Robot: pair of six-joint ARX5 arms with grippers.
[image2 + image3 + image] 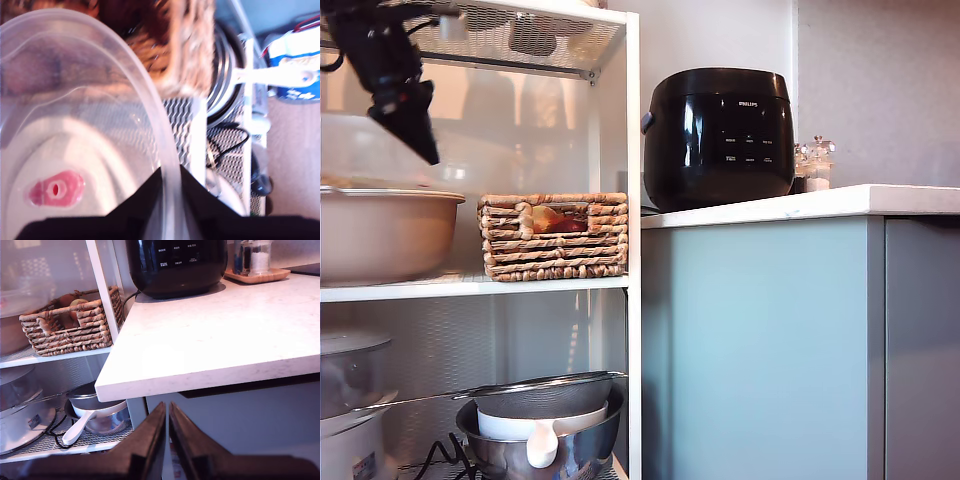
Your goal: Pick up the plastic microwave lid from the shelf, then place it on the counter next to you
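Low frontal exterior; close wrist views

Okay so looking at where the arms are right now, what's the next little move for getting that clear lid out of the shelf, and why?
Probably lift straight up a little. My first gripper has its jaws closed over the rim of the plastic microwave lid, which looks to sit over the beige bowl on the shelf. Raising it first should free it from the bowl before it swings toward the counter.

A matte black arm is seen beside the shelf (632, 150), tapering to a pointed black first gripper (415, 125), with thin black cables looped near its upper body. The second gripper (168, 440) is shown as two dark, wedge-shaped jaws with brownish inner faces, widening into blocky black bases.
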